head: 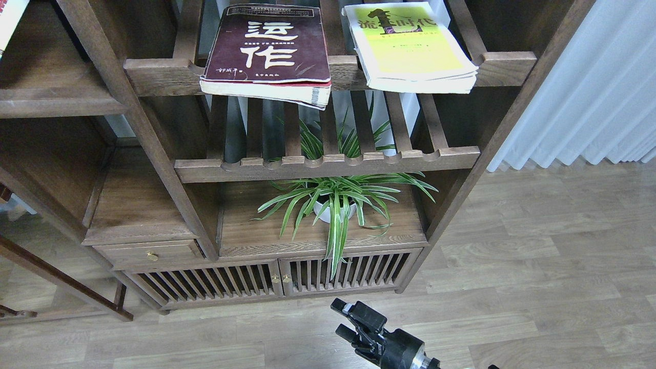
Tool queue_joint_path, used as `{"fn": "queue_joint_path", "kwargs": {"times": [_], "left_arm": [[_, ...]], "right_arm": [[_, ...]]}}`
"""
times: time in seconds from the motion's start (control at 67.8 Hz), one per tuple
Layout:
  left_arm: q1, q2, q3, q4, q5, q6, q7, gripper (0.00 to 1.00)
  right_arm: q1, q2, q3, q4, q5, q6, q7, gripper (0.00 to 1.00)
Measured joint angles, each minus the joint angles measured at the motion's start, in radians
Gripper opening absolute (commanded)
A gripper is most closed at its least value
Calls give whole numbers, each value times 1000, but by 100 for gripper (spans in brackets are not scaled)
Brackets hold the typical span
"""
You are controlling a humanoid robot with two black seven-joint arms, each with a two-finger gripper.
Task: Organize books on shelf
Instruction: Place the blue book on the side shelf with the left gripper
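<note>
Head view: two books, maroon book (269, 48) and yellow-green book (410, 46); perhaps a third (7, 20); right fingers (353, 323) apart.

the maroon book (269, 48) bears big white characters "运作"; the yellow-green book (410, 46) reads "流…时代", partly obscured.

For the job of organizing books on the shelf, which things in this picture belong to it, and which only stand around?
Belong to the job:
- maroon book
- yellow-green book
- white book, only a corner at the top left edge
- flat shelf board
- right gripper, low and holding nothing

Only standing around:
- potted plant
- slatted rack
- small drawer
- curtain
</note>
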Motion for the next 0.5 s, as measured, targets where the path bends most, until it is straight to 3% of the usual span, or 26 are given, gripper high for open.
{"fn": "queue_joint_path", "kwargs": {"times": [0.501], "left_arm": [[-88,-188,-2,260,10,0,0,1]], "right_arm": [[-16,0,3,0,0,0,0,100]]}}
